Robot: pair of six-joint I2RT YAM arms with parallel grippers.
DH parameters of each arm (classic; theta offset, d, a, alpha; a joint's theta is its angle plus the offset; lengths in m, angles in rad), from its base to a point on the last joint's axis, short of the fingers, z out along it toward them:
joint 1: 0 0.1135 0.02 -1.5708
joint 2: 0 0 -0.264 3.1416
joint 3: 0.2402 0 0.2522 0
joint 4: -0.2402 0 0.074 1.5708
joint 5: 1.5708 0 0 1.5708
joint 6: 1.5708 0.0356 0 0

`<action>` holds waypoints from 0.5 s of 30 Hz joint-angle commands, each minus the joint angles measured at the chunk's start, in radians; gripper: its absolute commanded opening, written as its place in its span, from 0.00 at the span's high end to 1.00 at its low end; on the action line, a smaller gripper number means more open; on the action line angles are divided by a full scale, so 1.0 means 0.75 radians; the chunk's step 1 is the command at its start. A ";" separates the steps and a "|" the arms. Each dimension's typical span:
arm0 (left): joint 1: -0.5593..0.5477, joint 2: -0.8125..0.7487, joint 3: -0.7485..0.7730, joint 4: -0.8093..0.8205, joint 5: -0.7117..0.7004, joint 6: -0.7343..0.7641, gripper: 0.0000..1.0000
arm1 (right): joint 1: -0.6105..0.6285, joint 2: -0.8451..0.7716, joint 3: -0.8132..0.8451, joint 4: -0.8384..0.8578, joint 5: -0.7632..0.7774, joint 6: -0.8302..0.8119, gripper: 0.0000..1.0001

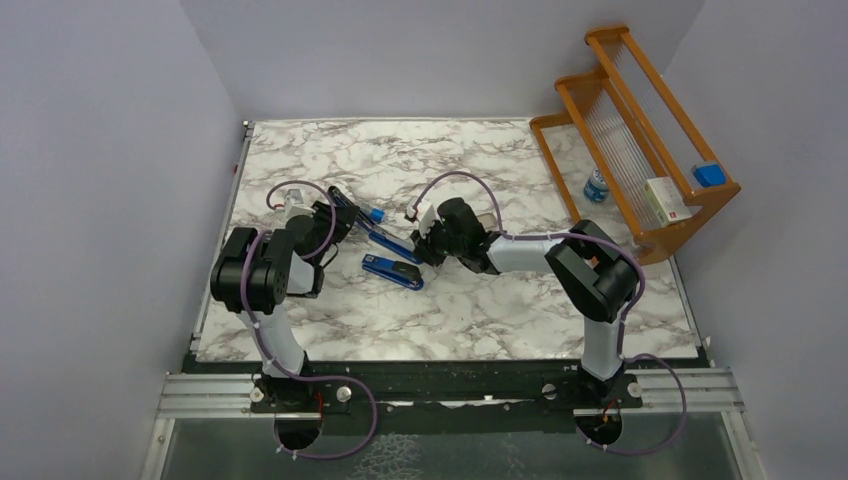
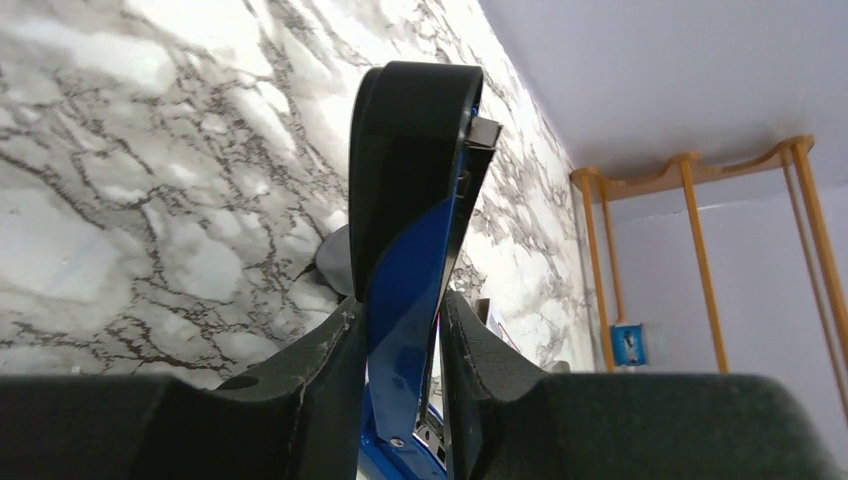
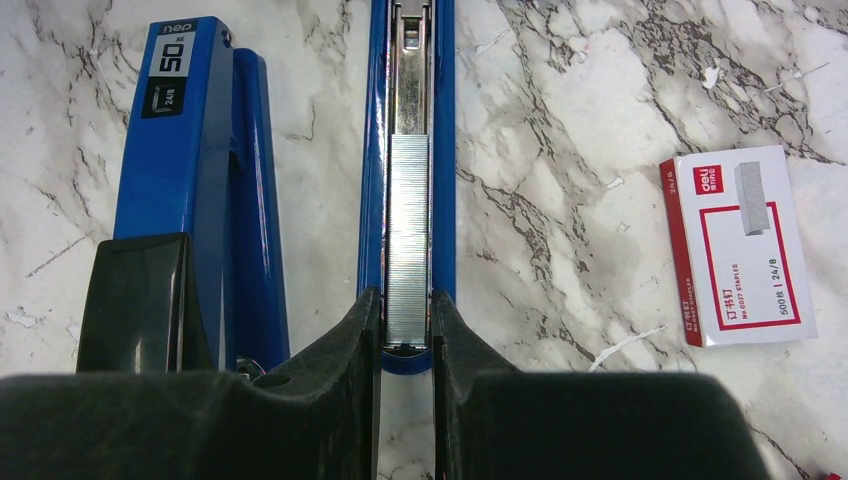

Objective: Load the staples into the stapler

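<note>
Gripping staple strip (image 3: 407, 220) in stapler magazine (image 3: 443, 120): R hand (image 3: 405, 295). L hand (image 2: 400, 300) clamped on raised stapler cover (image 2: 410, 240). Staple box (image 3: 745, 250) on counter (image 3: 580, 120) beside.

Left claw (image 2: 400, 312) gripping, jaws narrow, wrist low; right claw (image 3: 406, 312) gripping, jaws narrow, pointing downward.

Stapler (image 3: 190, 200) rail's far end off-frame

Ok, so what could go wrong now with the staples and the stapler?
1. The right claw pinches the staple strip lying in the blue channel. A crooked push could jam it or snap it.
2. The left claw sits around the raised lid. If the lid slips out, it could drop onto the strip.
</note>
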 commanded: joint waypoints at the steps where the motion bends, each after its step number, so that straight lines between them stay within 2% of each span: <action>1: -0.047 -0.120 0.018 -0.006 0.027 0.191 0.72 | 0.013 0.027 0.029 -0.060 -0.092 -0.034 0.99; 6: -0.127 -0.235 0.002 -0.140 -0.034 0.361 0.71 | 0.011 0.042 0.043 -0.070 -0.089 -0.038 0.99; 10: -0.213 -0.350 -0.012 -0.250 -0.099 0.490 0.61 | 0.012 0.048 0.038 -0.049 -0.098 -0.028 0.99; 15: -0.282 -0.426 -0.039 -0.309 -0.115 0.554 0.51 | 0.012 0.068 0.050 -0.034 -0.110 -0.020 0.99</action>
